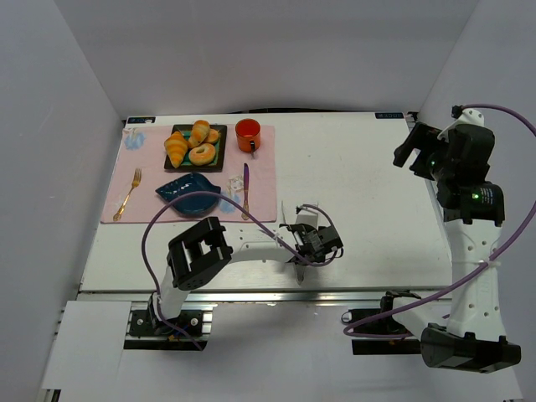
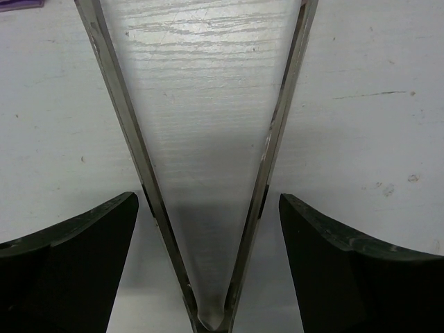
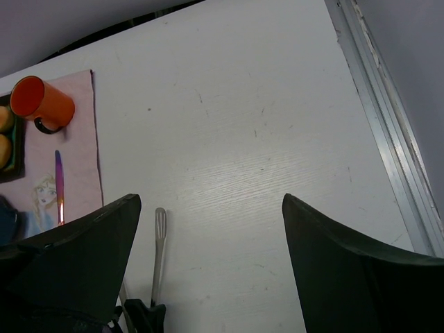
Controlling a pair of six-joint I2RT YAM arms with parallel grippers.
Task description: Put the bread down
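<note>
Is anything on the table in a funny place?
Yes, the metal tongs. They lie on the bare table, off to the side of the pink placemat where everything else sits. They rest between the open fingers of the left gripper.

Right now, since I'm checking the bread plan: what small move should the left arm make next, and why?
Probably close the left gripper on the tongs: its jaws stand open either side of the tongs' arms, not touching them, while the bread lies untouched on the tray.
</note>
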